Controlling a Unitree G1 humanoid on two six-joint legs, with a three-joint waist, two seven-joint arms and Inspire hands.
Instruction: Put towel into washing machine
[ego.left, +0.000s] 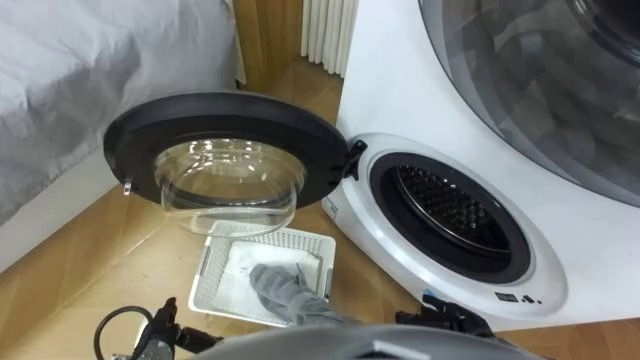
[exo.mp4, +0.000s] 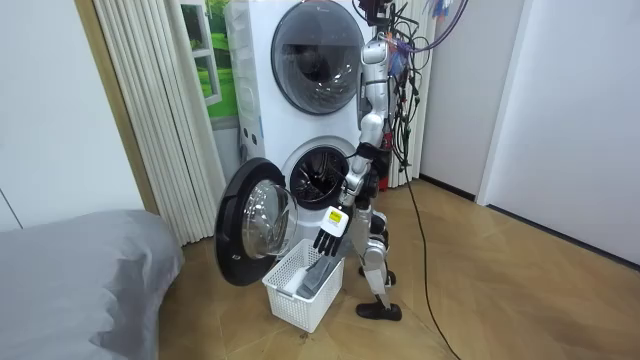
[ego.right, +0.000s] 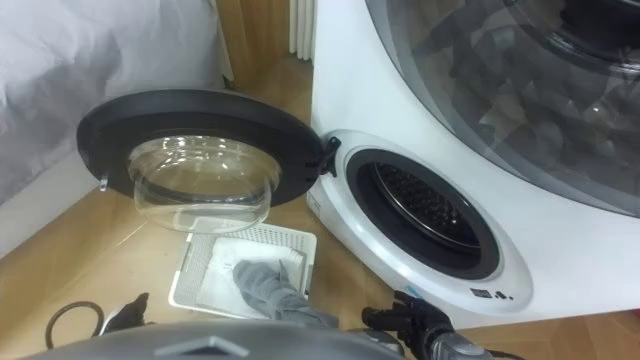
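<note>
Towel (ego.left: 283, 290): grey, bunched in basket (ego.left: 203, 270), lower middle of frame.
Left hand (exo.mp4: 328, 238): left of towel, fingers loose and spread, holding nothing afaict.
Right hand (ego.left: 440, 322): dark bit at lower right, can't tell its state.
Grab tip: close round a fat fold so no tail drags.
Room: door (ego.left: 220, 125) overhangs basket's far edge, so lift on the near side, then go right to drum (ego.left: 455, 210), minding its rim.

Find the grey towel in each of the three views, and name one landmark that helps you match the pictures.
Left eye view: the grey towel lies in the white basket, low centre, below the open door.
Right eye view: low centre-left, in the same basket.
Room view: bottom centre, in the basket on the floor beside the robot.
Shared landmark: the round open door with its glass bowl, next to the basket.
</note>
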